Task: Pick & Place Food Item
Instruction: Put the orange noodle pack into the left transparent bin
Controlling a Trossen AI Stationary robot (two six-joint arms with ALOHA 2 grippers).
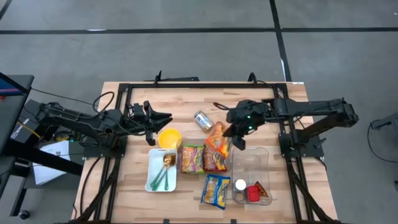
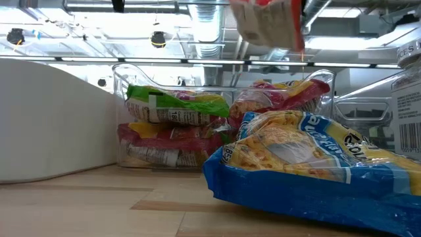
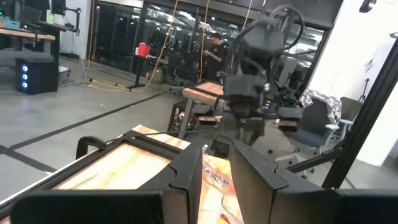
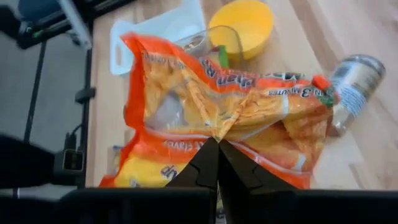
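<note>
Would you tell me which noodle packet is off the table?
The orange packet, pinched in the right pincer; the blue packet lies flat.

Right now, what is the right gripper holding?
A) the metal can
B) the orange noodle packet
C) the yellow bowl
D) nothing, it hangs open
B: in the right wrist view the right gripper is pinched shut on the orange packet, which hangs above the table, while the can and the bowl sit untouched below.
</note>
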